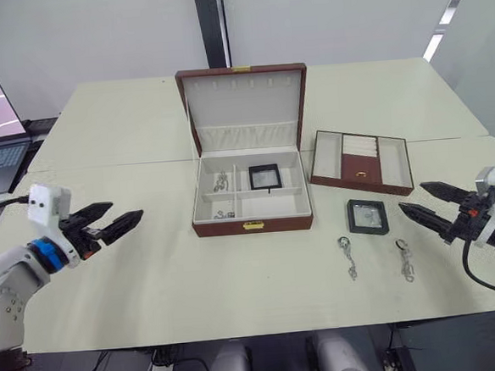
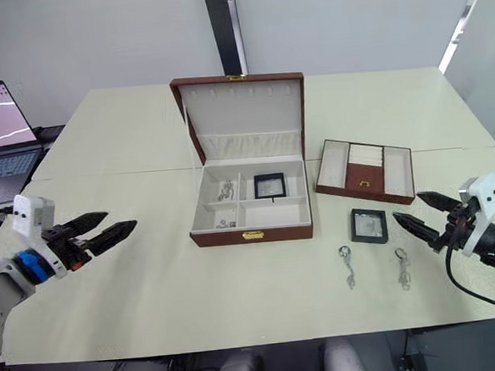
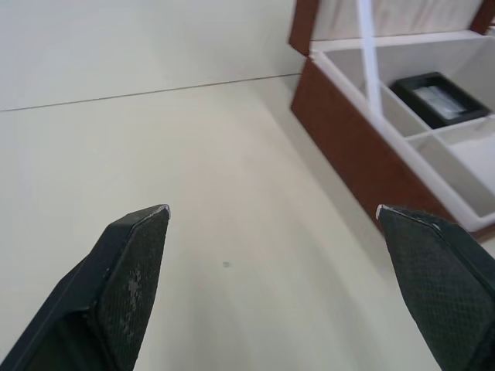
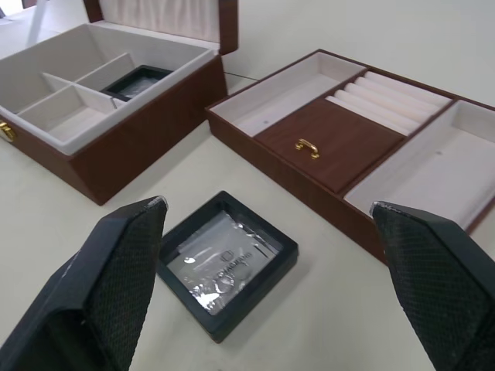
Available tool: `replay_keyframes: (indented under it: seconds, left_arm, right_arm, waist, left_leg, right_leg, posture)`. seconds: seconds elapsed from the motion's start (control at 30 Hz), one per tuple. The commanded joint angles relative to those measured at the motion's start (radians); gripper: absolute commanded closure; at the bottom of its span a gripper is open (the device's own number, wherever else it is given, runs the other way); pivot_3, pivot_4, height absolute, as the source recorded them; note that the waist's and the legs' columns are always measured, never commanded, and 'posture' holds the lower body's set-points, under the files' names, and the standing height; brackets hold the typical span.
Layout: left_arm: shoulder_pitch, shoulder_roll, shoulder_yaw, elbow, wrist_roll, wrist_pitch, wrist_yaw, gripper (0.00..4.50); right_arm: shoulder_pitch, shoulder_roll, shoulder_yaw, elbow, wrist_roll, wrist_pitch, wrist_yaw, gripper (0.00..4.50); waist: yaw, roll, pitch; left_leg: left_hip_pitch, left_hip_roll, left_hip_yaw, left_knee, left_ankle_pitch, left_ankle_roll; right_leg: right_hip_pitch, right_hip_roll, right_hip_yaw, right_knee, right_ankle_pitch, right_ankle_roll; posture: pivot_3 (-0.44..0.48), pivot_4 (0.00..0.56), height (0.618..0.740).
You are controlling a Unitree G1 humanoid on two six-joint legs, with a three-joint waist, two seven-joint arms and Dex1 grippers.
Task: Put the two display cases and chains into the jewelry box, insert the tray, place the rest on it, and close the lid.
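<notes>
Pale table (image 1: 151, 269) held open reddish-brown wooden jewelry box (image 1: 253, 225); right of it, black-framed square display case (image 1: 368, 216) awaited pickup by wide-open, empty right gripper (image 1: 429, 202); left gripper (image 1: 114, 220) moved open, empty.

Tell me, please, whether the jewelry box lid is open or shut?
Open: the lid stands upright behind the jewelry box, showing its cream lining and the compartments below.

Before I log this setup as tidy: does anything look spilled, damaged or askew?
Nothing is spilled or damaged. The tray sits slightly skewed beside the open jewelry box. One display case and two chains lie loose on the table, simply unpacked.
</notes>
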State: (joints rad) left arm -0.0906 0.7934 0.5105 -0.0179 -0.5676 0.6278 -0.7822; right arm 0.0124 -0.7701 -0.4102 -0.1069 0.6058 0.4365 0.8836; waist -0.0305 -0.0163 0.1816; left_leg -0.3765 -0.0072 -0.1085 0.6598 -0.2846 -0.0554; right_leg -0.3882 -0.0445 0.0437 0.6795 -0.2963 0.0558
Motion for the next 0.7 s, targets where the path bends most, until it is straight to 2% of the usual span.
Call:
replay_keyframes:
  seconds: [0.03,0.3,0.47,0.7]
  left_arm:
    - [0.018,-0.044,0.064,0.042,0.066,-0.107,0.116,0.03]
    - [0.07,-0.174,0.133,0.09,0.174,-0.262,0.37,0.03]
    - [0.07,-0.219,0.159,0.164,0.227,-0.363,0.492,0.03]
    - [0.062,-0.252,0.136,0.191,0.237,-0.414,0.54,0.03]
  right_arm:
    - [-0.02,0.03,-0.035,0.049,-0.042,-0.088,-0.038,0.0]
    - [-0.079,0.114,-0.05,0.231,-0.144,-0.255,-0.161,0.0]
    - [-0.119,0.142,-0.061,0.335,-0.191,-0.358,-0.234,0.0]
    - [-0.136,0.169,-0.057,0.386,-0.214,-0.416,-0.282,0.0]
  waist:
    - [0.0,0.0,0.0]
    - [-0.001,0.0,0.0]
    - [0.0,0.0,0.0]
    - [0.0,0.0,0.0]
  left_leg:
    - [0.0,0.0,0.0,0.0,0.0,0.0]
    - [0.0,0.0,0.0,0.0,0.0,0.0]
    - [0.001,0.0,0.0,0.0,0.0,0.0]
    - [0.0,-0.001,0.0,0.0,0.0,0.0]
  right_leg:
    - [0.0,0.0,0.0,0.0,0.0,0.0]
    - [0.0,-0.001,0.0,0.0,0.0,0.0]
    - [0.0,-0.001,0.0,0.0,0.0,0.0]
    - [0.0,-0.002,0.0,0.0,0.0,0.0]
  posture:
    - [0.0,0.15,0.74]
    - [0.0,0.15,0.74]
    - [0.0,0.15,0.74]
    - [0.0,0.15,0.74]
